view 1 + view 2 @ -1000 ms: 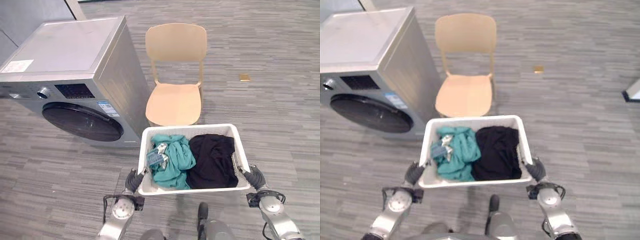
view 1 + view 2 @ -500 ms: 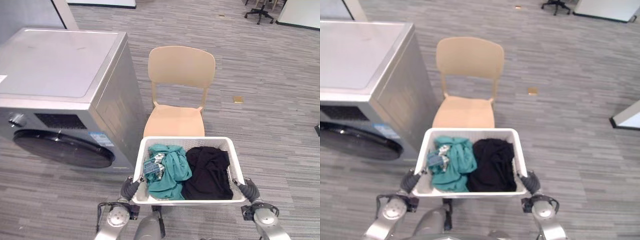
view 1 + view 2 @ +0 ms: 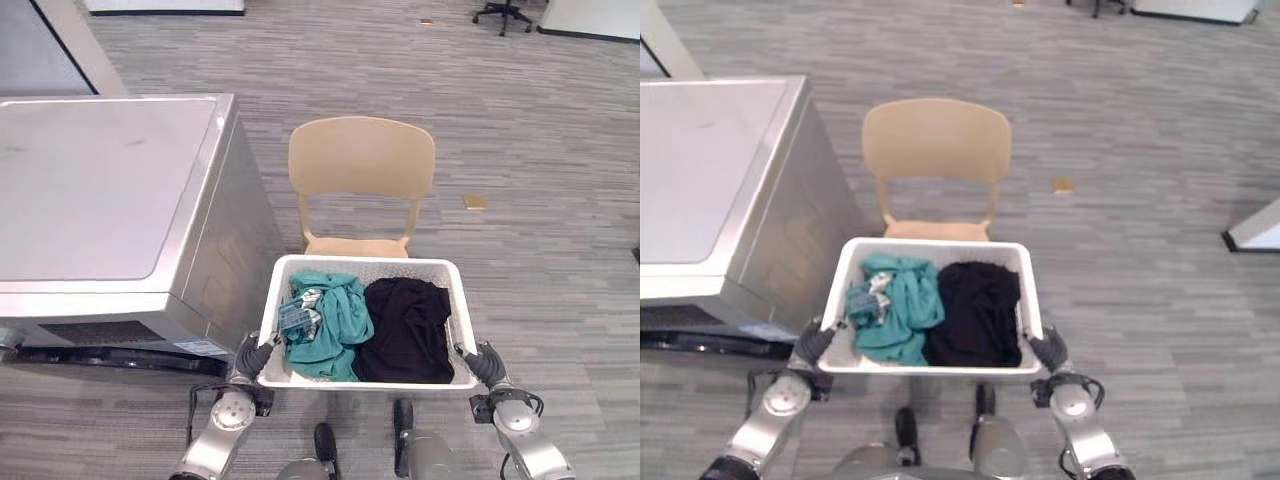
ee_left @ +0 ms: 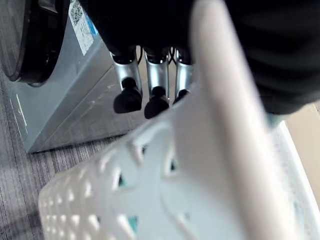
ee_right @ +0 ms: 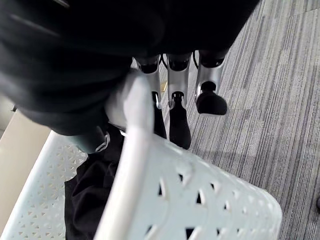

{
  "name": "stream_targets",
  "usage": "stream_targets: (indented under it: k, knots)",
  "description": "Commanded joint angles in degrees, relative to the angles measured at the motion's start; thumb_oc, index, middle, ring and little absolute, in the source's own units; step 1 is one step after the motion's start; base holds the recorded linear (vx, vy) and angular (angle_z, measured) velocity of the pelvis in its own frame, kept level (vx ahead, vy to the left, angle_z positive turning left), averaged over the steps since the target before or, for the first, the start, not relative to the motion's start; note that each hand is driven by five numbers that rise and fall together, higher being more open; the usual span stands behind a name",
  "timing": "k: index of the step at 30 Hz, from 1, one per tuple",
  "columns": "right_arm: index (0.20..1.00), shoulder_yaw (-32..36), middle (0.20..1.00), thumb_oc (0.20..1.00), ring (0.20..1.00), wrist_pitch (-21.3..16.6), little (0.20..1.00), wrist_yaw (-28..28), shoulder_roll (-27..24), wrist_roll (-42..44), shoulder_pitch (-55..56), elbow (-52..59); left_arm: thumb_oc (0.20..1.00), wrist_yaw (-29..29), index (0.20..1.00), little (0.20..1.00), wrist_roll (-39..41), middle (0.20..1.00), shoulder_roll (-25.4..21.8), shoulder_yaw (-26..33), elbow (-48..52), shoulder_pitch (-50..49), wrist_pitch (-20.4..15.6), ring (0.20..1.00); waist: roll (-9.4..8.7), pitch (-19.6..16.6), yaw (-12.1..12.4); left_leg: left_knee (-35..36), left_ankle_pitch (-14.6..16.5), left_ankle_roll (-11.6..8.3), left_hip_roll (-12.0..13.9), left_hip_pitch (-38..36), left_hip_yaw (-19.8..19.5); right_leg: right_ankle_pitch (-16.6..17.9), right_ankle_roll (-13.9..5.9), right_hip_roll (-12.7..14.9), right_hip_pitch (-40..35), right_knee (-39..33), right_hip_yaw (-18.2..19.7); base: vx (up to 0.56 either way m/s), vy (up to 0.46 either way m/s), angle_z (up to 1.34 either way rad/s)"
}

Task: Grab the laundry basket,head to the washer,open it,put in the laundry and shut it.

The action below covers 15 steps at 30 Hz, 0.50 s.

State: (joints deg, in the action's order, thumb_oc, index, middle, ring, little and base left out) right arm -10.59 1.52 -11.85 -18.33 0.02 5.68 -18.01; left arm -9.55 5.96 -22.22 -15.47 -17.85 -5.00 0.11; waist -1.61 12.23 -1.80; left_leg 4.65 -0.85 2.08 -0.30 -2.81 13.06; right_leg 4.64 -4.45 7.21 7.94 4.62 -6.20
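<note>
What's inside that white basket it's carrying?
In the laundry basket: a teal garment beside a black garment. Anything beneath them is covered.

The robot has two shiny silver-grey arms. The left hand (image 3: 252, 356) and the right hand (image 3: 482, 364) each wear a dark ribbed cover. The fingers (image 4: 156, 80) are silver with round black tips, side by side in a row.

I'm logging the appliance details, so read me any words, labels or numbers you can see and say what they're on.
None can be read.
Sticker on the washer front, low edge: print too small.
The same sticker in the left wrist view: a code square and lines, blurred.
Laundry basket: no print seen.
</note>
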Motion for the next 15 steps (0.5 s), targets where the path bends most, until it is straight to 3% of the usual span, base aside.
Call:
stream_targets:
  k: [1,7,15]
  knots:
    - [0.200,-1.29,0.200,0.200,0.200,-5.63,0.200,-0.03,-0.07,-0.25,-4.96,4.67,0.200,-1.83,0.200,0.200,-1.50,0.200,1.39,-0.19,2.83,4.89,-5.36,0.200,0.86,-2.46,-0.22,-2.69,2.91,-3.07,2.66,2.73,-2.92,-9.71,-3.30,-1.22,-5.10,-0.26,-1.32,0.08,-0.037,0.02]
    - [0.200,-4.20,0.200,0.200,0.200,-5.14,0.200,-3.13,1.17,0.81,-10.08,-1.22,0.200,-4.93,0.200,0.200,-2.08,0.200,2.96,-3.32,-2.48,10.74,-5.20,0.200,2.47,-2.64,-0.06,0.35,0.82,-4.34,3.02,5.08,-4.11,-7.91,-3.37,-1.81,-5.67,-6.59,-3.60,0.01,-0.015,0.11]
    - [0.200,-8.47,0.200,0.200,0.200,-5.49,0.200,-6.39,4.65,4.76,-19.40,-8.78,0.200,-9.20,0.200,0.200,0.30,0.200,5.72,-6.09,-11.81,19.03,-5.70,0.200,3.25,0.32,0.69,0.35,-1.14,-4.71,3.32,12.63,-5.13,-5.73,-3.48,-2.03,1.00,-8.33,-2.84,-0.09,0.033,0.02]
